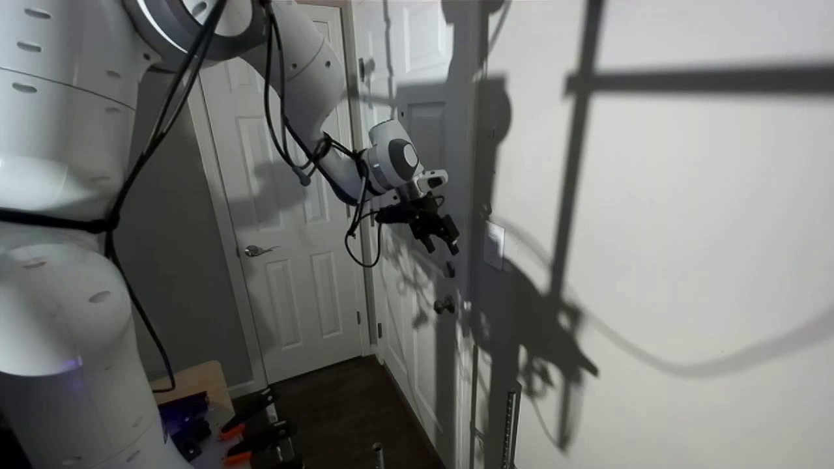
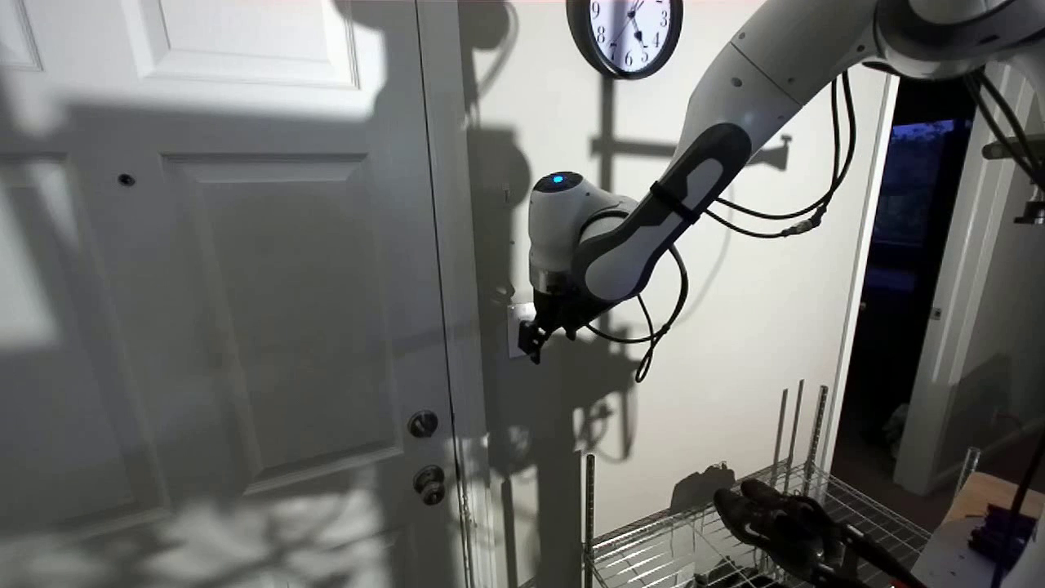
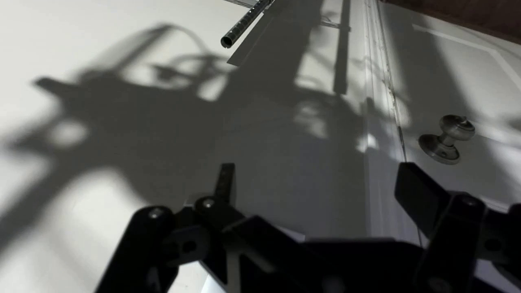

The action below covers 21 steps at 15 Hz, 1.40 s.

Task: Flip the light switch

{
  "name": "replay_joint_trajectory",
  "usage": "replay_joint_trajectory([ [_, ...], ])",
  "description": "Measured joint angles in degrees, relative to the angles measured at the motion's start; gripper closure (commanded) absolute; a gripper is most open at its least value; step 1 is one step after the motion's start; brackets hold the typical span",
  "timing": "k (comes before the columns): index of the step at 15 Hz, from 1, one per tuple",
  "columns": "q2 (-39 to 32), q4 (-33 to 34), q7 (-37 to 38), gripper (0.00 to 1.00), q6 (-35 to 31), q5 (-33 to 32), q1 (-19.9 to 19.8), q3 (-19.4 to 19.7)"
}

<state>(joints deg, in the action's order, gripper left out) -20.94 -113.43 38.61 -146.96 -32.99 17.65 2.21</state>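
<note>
Switch plate (image 1: pixel 494 245) on the wall (image 1: pixel 651 195), long axis upright | just right of the gripper (image 1: pixel 442 248) in an exterior view, contact unclear | jaws wide apart, nothing held | coming move probably needs a reach right, toward the wall, then a flick

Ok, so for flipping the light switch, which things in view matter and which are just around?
For the job:
hand
switch plate

Just around:
clock
knob
deadbolt
rack
orange-tipped tools
</note>
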Motion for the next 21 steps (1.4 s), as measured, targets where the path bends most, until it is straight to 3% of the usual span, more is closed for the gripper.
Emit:
replay_joint_trajectory([
  [6,-3.9,4.8,11.9,0.0,0.3,-12.6,4.0,4.6],
  [11,-5.2,7.1,20.0,0.0,1.6,-20.9,4.3,4.9],
  [16,-6.5,8.1,25.0,0.0,3.6,-25.6,4.1,4.3],
  [21,-6.7,8.1,25.5,0.0,4.1,-26.2,3.4,3.5],
])
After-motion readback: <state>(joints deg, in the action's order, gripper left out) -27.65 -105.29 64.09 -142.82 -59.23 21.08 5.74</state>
